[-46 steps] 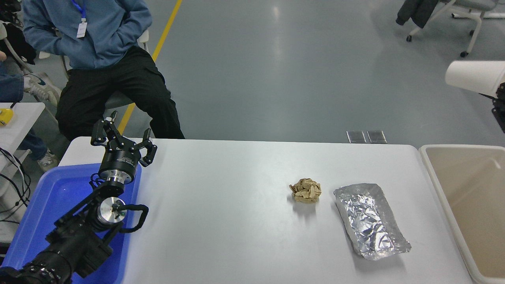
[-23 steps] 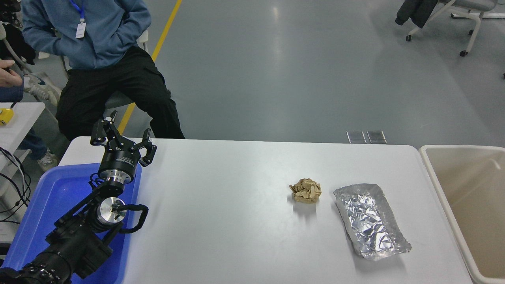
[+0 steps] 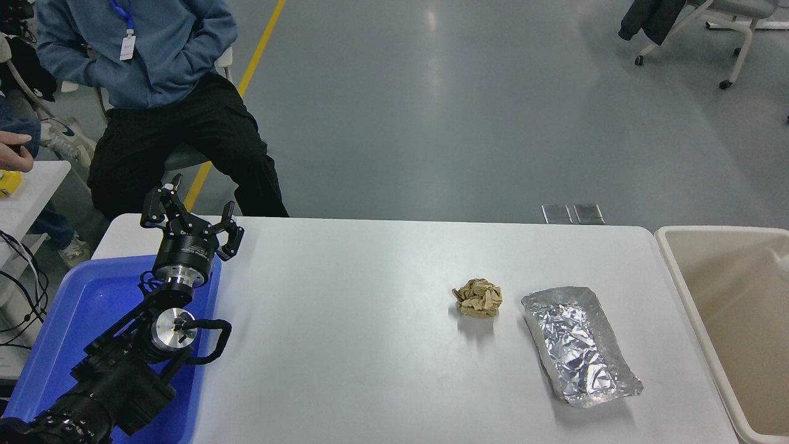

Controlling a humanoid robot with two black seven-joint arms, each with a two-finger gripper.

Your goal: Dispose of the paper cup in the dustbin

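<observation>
**Cup nearly out of sight at the bin's edge**

The right arm is not in the picture, so its claw's state cannot be told. The left claw [image 3: 188,217] is parked at the lower left with its fingers spread and nothing between them, poised over the far corner of the blue tray [image 3: 74,320], well away from the work.

Of the paper cup [image 3: 783,266], only a pale white sliver shows at the right edge, inside the outline of the dustbin [image 3: 684,277]; whether it rests on the bin's floor, is still falling or is still held cannot be made out. The bin stands just off the bench's [image 3: 345,345] right end, where a drop from that side lands easily.

The crumpled paper ball [image 3: 477,298] and the foil tray [image 3: 579,345] lie side by side on the bench, close together.

A seated person [image 3: 154,92] waits beyond the far side.
</observation>
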